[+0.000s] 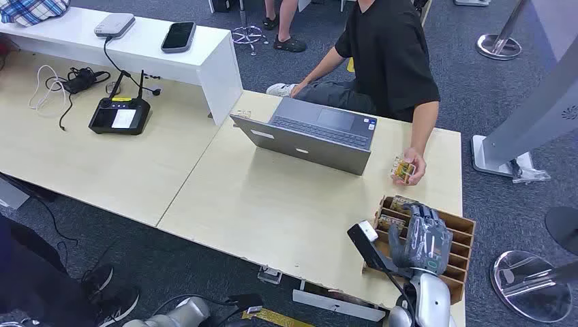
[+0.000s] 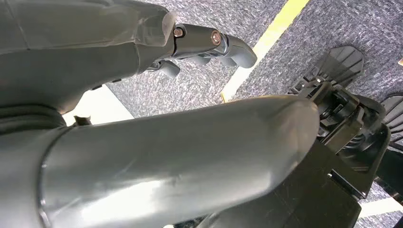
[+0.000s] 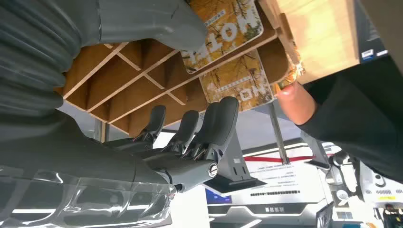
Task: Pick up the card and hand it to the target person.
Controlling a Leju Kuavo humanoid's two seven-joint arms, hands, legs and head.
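A wooden slotted rack (image 1: 465,235) stands at the table's near right corner, with yellow printed cards (image 1: 390,222) lying in its far slots. My right hand (image 1: 424,237) hovers over the rack with its fingers spread and nothing in it. In the right wrist view the thumb (image 3: 142,19) and fingers (image 3: 204,130) stand apart, next to two cards (image 3: 223,28) in the rack (image 3: 119,80). A person in a black shirt (image 1: 392,54) sits behind the table and holds a card (image 1: 403,169) in one hand (image 3: 295,99). My left hand (image 2: 209,45) hangs over the carpet, holding nothing.
An open grey laptop (image 1: 313,133) sits mid-table in front of the person. A black controller (image 1: 120,116) and cables lie at the left. A white shelf (image 1: 150,48) carries a phone (image 1: 178,35). Stanchion bases (image 1: 531,285) stand on the floor at the right.
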